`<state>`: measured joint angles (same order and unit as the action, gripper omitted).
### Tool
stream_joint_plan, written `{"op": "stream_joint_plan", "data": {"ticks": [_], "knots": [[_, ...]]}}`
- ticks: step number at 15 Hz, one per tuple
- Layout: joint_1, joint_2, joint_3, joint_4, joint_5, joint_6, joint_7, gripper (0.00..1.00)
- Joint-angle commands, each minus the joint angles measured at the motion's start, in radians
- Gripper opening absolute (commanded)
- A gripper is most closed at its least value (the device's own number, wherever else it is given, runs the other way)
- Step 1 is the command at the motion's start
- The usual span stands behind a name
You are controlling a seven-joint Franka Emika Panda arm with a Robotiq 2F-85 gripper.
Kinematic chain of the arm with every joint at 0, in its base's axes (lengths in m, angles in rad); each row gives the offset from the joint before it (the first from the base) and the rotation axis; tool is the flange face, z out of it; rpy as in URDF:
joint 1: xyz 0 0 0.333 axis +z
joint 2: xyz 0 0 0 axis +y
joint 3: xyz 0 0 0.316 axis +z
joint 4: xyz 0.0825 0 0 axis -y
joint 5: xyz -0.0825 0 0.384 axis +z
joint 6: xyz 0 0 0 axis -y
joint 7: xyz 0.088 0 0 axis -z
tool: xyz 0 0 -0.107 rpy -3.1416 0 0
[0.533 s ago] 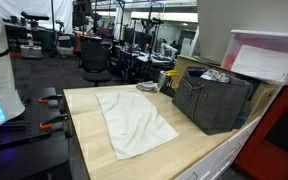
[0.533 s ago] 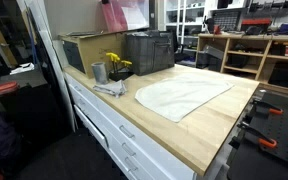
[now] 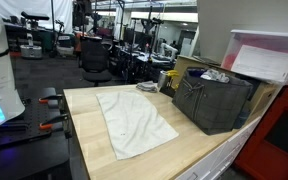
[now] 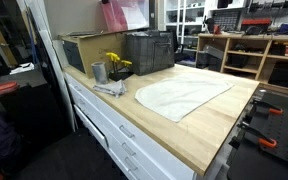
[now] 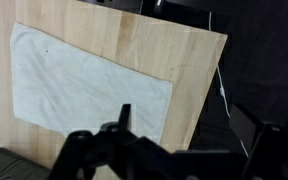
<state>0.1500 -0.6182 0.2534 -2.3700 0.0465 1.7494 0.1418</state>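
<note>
- White towel (image 5: pixel 84 85) fills the left and middle of the wrist view. It is spread flat on the pale wooden worktop (image 5: pixel 174 55), with one long edge running from the upper left down to the right.
- Down at the bottom edge of that view sits the tool (image 5: pixel 174 150) — dark fingers (image 5: pixel 79 150) set wide apart, nothing between them, nothing gripped.
- The tool hangs above the worktop, clear of the towel, whose lower right corner lies just above the tool in the frame.
- In both exterior views the towel (image 3: pixel 134 120) (image 4: pixel 182 96) lies in the middle of the frame, a little rumpled, with bare wood (image 3: pixel 89 150) (image 4: pixel 199 135) around it.
- A dark crate (image 3: pixel 212 100) stands on the worktop at centre right in an exterior view, close to the towel's far edge but not touching it. It shows again at upper centre (image 4: pixel 149 52).
- A pinkish clear bin (image 3: pixel 264 58) is at the upper right, behind the crate.
- Yellow objects (image 4: pixel 116 63) and a metal cup (image 4: pixel 98 71) stand left of centre in an exterior view — beside the crate, near the worktop's corner.
- White drawers (image 4: pixel 114 130) run below the worktop's front edge at lower centre.
</note>
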Motion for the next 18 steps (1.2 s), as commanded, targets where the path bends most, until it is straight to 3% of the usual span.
{"op": "stream_joint_plan", "data": {"ticks": [1, 11, 15, 18], "knots": [[0.011, 0.003, -0.009, 0.003, -0.006, -0.002, 0.006, 1.00], [0.003, 0.010, -0.009, -0.005, -0.017, 0.003, 0.011, 1.00], [0.018, 0.022, -0.010, -0.070, 0.019, 0.046, 0.023, 1.00], [0.022, 0.077, 0.007, -0.143, 0.040, 0.170, 0.049, 1.00]]}}
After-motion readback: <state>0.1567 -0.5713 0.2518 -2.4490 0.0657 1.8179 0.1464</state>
